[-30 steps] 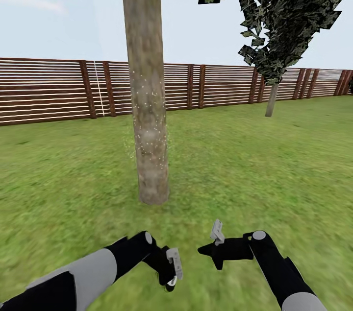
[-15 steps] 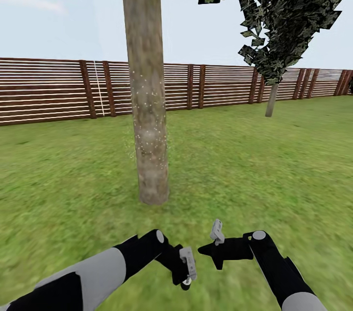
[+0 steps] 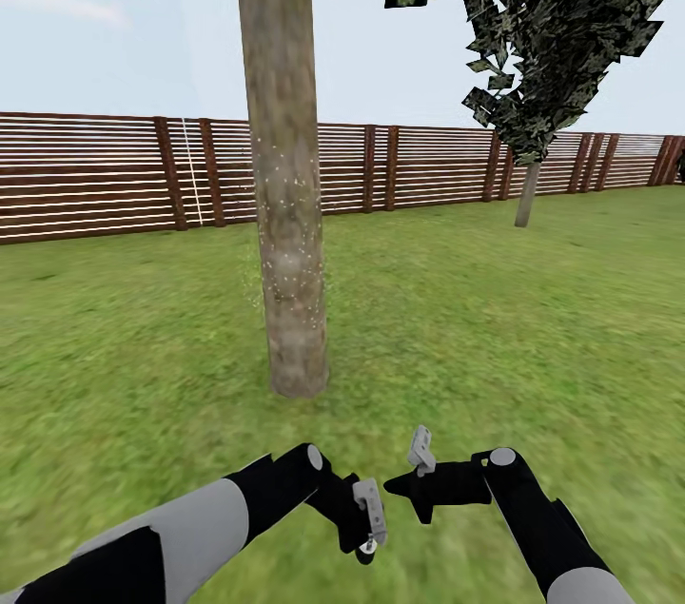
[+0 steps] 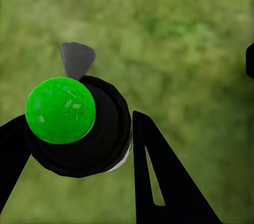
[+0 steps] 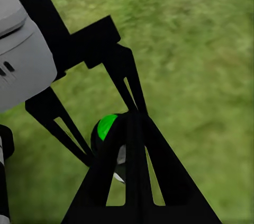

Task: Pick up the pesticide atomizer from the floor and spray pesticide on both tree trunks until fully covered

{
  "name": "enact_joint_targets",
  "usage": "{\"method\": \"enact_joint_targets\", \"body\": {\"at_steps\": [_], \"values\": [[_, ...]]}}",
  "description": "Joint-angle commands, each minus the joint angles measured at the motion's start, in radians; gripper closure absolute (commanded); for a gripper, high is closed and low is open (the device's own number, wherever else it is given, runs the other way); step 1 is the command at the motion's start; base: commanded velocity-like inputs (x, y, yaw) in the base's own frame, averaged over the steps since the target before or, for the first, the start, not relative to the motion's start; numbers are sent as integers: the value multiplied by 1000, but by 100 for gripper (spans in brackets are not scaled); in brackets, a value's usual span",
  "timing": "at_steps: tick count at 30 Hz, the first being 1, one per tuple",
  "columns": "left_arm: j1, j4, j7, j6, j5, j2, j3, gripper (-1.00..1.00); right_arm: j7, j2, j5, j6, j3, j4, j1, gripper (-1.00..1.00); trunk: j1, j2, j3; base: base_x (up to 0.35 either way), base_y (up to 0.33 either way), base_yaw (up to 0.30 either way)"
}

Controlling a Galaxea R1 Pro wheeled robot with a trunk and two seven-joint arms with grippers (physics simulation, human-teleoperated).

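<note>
Our left claw [image 3: 364, 520], pinching the pesticide atomizer [image 4: 78, 126], has swung inward toward the right claw [image 3: 411, 469], whose fingers look pressed together, low before the speckled tree trunk [image 3: 283, 204], suggesting a handover or re-aim.

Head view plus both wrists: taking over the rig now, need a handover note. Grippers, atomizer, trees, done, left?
Left gripper: shut on the pesticide atomizer, low over the grass, short of the near tree trunk.
Right gripper: shut, empty, close beside the left.
Done: atomizer picked up; pale spray specks on the trunk's middle stretch.
Left: trunk's base and upper part look bare; farther tree by the fence shows no specks from here.
</note>
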Motion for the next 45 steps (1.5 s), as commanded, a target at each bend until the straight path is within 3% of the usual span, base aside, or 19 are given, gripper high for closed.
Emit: {"method": "enact_joint_targets", "body": {"at_steps": [1, 17, 45], "values": [[-1, 0, 0, 0, 1, 0, 0, 100, 0, 0, 0, 0, 0, 0, 0, 100, 0, 0, 0, 0, 0, 0], [-29, 0, 0, 1, 1, -5, 0, 100, 0, 0, 0, 0, 1, 0, 0, 100, 0, 0, 0, 0, 0, 0], [-30, -14, -1, 0, 1, -18, 0, 100, 0, 0, 0, 0, 2, 0, 0, 100, 0, 0, 0, 0, 0, 0]]}}
